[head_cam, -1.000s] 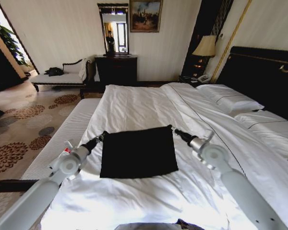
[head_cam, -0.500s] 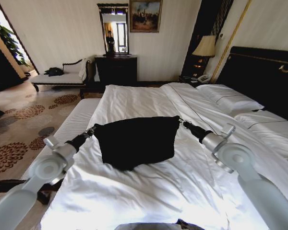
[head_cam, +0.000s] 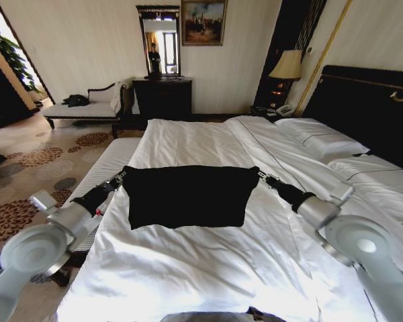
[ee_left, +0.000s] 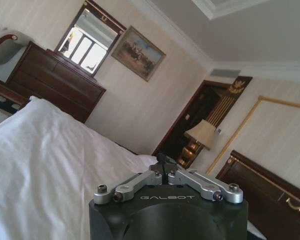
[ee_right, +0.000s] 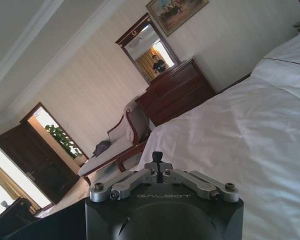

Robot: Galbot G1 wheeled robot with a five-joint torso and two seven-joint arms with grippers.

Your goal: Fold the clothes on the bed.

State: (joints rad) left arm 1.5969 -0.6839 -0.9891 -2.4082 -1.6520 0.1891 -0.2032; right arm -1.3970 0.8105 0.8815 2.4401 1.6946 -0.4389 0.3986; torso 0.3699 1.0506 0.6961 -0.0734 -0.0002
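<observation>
The clothes (head_cam: pixel 186 196), a black fabric top, hang stretched in a wide band above the white bed (head_cam: pixel 188 141), with the lower edge draping down toward the duvet. My left gripper (head_cam: pixel 121 178) is shut on the top's left upper corner and my right gripper (head_cam: pixel 260 176) is shut on the right upper corner. No lettering is visible on the side facing me. In the left wrist view the left gripper (ee_left: pixel 163 161) has its fingers pressed together, and the right gripper (ee_right: pixel 158 159) looks the same in the right wrist view.
Pillows (head_cam: pixel 322 142) and a dark headboard (head_cam: pixel 369 107) lie to the right. A white padded bench (head_cam: pixel 97 181) runs along the bed's left side. Beyond the bed stand a dark dresser (head_cam: pixel 162 97), a chaise (head_cam: pixel 87 111) and a lamp (head_cam: pixel 287 65).
The top lay flat on the duvet a second ago. Both grippers have since risen and moved apart, lifting it off the bed and pulling it taut between them.
</observation>
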